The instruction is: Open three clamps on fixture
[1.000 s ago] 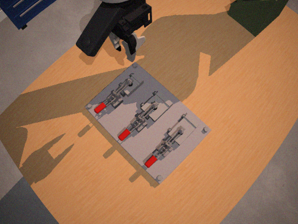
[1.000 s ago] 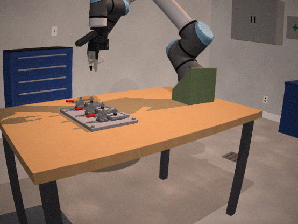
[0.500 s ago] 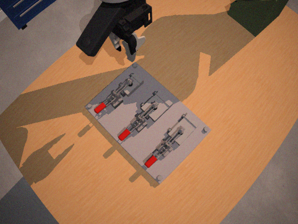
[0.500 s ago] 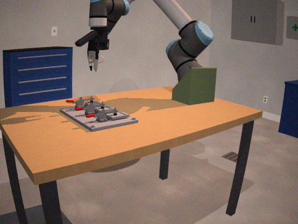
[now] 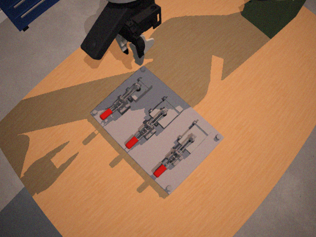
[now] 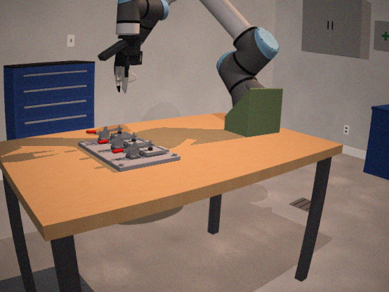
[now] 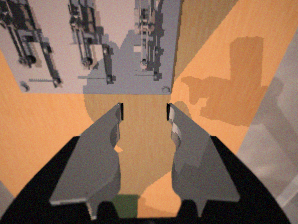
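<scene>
A grey fixture plate [image 5: 122,129] [image 6: 141,163] [image 7: 123,20] lies on the wooden table [image 5: 242,114] [image 6: 218,165]. On it stand three toggle clamps with red handles: the far one [image 5: 105,114] [image 6: 91,131], the middle one [image 5: 131,142] [image 6: 103,141] and the near one [image 5: 159,170] [image 6: 117,150]. All three handles lie low, flat along the plate. A pale flat part [image 5: 159,119] sits under the middle clamp's tip. My gripper [image 5: 132,55] [image 6: 121,89] [image 7: 145,104] hangs high above the table, beyond the plate's corner. Its fingers stand a little apart with nothing between them.
A green block [image 6: 256,112] [image 5: 268,17] covers the arm's base at the table's back. A blue drawer cabinet [image 6: 49,95] [image 5: 25,11] stands behind the table. The arm's shadow falls across the plate's far end.
</scene>
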You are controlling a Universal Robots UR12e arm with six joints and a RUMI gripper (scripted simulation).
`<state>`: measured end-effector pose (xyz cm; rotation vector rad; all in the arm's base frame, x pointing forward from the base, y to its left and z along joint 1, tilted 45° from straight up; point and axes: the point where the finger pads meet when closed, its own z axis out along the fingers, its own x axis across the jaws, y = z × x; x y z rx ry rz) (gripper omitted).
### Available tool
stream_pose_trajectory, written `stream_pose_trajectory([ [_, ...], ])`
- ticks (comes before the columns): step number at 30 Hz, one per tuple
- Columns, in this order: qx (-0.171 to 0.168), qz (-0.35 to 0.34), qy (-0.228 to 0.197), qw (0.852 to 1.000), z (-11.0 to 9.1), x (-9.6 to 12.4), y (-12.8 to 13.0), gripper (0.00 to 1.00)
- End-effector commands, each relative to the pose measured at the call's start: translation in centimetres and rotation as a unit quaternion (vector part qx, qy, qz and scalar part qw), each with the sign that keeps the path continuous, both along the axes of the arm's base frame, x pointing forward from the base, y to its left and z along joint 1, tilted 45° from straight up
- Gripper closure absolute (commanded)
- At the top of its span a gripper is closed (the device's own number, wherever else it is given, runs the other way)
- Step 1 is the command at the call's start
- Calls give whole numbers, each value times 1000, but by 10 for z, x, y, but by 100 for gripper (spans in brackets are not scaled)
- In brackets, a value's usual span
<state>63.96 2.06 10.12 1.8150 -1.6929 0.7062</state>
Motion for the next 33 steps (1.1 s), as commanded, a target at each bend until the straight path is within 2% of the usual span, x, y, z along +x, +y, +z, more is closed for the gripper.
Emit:
stream_pose_trajectory([
  [1,0,1,2,1000,-4,-2,1,72],
  [7,0,0,3,1000,-10,-2,-7,72],
  [18,0,0,3,1000,-42,-2,-38,72],
  [25,0,0,3,1000,-46,-2,-43,72],
  [33,0,1,0,1000,-44,9,-41,72],
])
